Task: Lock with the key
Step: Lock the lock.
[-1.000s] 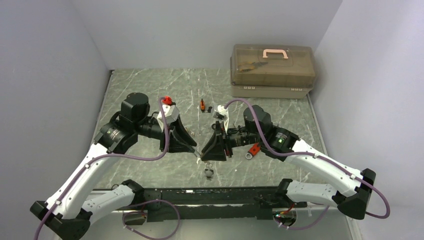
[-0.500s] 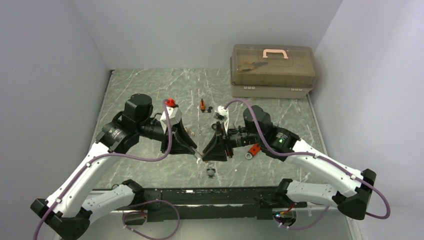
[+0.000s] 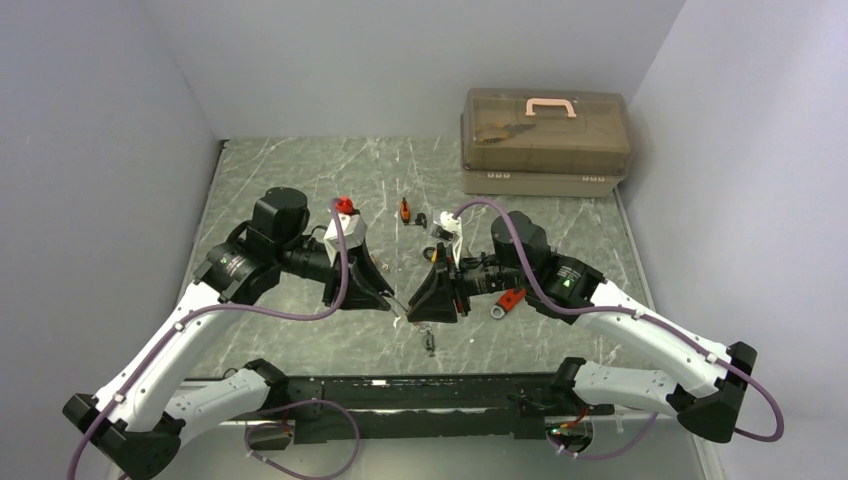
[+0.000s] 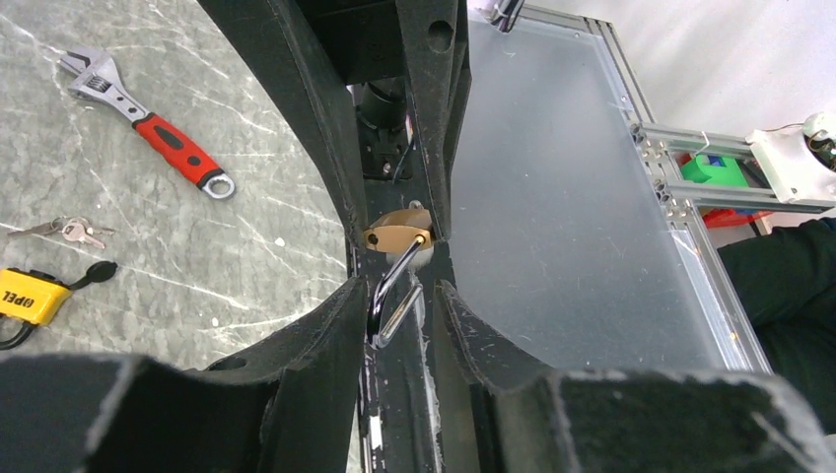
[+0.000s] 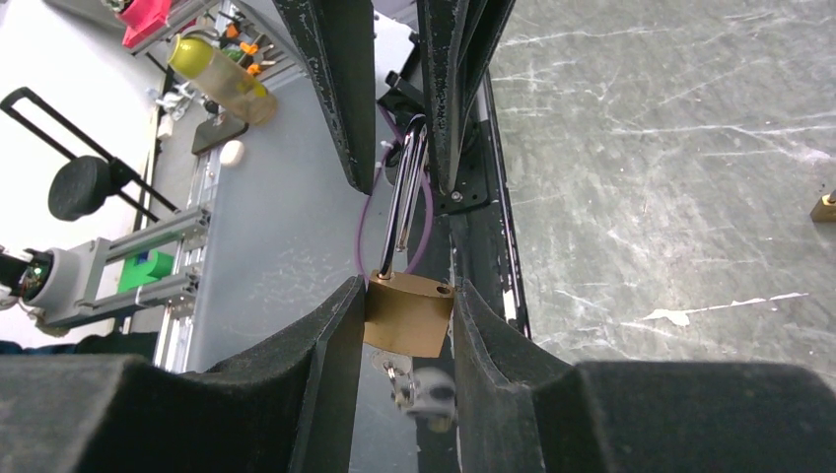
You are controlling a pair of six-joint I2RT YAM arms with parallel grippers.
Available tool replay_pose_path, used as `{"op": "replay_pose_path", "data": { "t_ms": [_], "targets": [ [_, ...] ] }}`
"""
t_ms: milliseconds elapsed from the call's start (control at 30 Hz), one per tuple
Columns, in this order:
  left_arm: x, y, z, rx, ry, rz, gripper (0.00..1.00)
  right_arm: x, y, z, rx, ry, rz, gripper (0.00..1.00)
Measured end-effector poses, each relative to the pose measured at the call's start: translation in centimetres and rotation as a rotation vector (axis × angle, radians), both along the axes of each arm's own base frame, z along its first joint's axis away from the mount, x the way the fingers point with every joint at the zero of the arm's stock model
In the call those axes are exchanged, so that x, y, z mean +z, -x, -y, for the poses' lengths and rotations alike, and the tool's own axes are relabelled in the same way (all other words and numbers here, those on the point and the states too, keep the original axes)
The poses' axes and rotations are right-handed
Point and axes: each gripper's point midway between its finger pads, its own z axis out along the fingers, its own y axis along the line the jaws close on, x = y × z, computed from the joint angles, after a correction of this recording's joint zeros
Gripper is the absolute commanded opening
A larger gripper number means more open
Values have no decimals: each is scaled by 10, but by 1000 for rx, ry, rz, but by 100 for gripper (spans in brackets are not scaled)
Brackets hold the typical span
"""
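Note:
A brass padlock [image 5: 409, 315] hangs in the air over the table's near edge, with my right gripper [image 5: 409, 307] shut on its body. Its steel shackle [image 5: 404, 207] stands open, one leg out of its hole. A key [image 5: 394, 367] sits in the underside, and a blurred key ring [image 5: 431, 391] dangles below it [image 3: 430, 343]. In the left wrist view the shackle [image 4: 390, 302] lies between my left gripper's [image 4: 399, 307] jaws. It rests against one finger with a gap to the other, so that gripper is open around it. The padlock [image 4: 396, 235] shows beyond.
A red-handled wrench [image 3: 508, 299] lies right of the grippers. Loose keys [image 4: 69, 232] and a yellow padlock [image 4: 30, 296] are on the marble table [image 3: 300, 170]. A small orange item [image 3: 404, 210] sits mid-table, and a tan toolbox [image 3: 545, 140] at the back right.
My left arm has sunk slightly, its fingertips still close to the right gripper's tips. The dangling key ring has swung a little to the right. The right arm has barely moved.

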Motion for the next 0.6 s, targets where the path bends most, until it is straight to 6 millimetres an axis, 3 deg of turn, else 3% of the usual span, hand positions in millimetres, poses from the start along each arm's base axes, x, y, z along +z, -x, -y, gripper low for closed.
{"op": "replay_pose_path", "data": {
  "t_ms": [133, 233, 300, 467, 533, 600],
  "targets": [
    [0, -1, 0, 0, 0, 0, 25, 0, 0, 0, 1, 0, 3, 0],
    [0, -1, 1, 1, -1, -3, 3, -1, 0, 0, 0, 3, 2, 0],
    [-1, -1, 1, 1, -6, -11, 0, -2, -1, 1, -5, 6, 6, 5],
    [0, -1, 2, 13, -14, -32, 0, -3, -10, 0, -52, 14, 26, 67],
    [6, -7, 5, 45, 1, -36, 0, 0, -20, -1, -101, 9, 43, 81],
    [16, -12, 7, 86, 26, -38, 0, 4, -33, -2, -155, -4, 76, 85]
  ]
}}
